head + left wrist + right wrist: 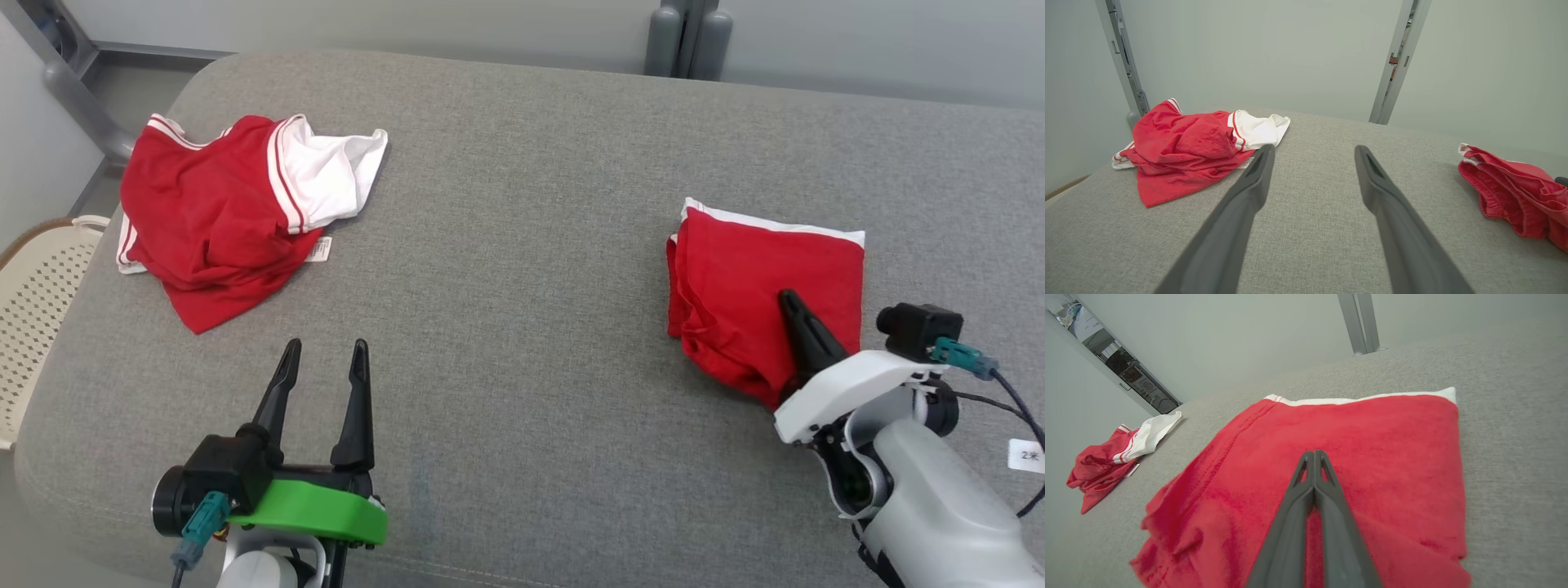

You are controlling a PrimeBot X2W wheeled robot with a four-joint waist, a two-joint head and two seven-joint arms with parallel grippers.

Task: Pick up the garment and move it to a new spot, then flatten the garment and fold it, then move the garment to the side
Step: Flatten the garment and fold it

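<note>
Head view: folded garment (767, 278) on cushion's (522, 204) right side, directly under r gripper (789, 297), fingers pressed together, nothing pinched, pointing at cushion's back edge. L gripper (326, 346) spread wide, cushion's front-left. R arm nearer, I'd use it for side move.

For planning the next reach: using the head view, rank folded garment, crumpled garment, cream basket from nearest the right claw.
1. Folded garment, under the right claw.
2. Crumpled garment, far left.
3. Cream basket, left edge, beyond it.
</note>
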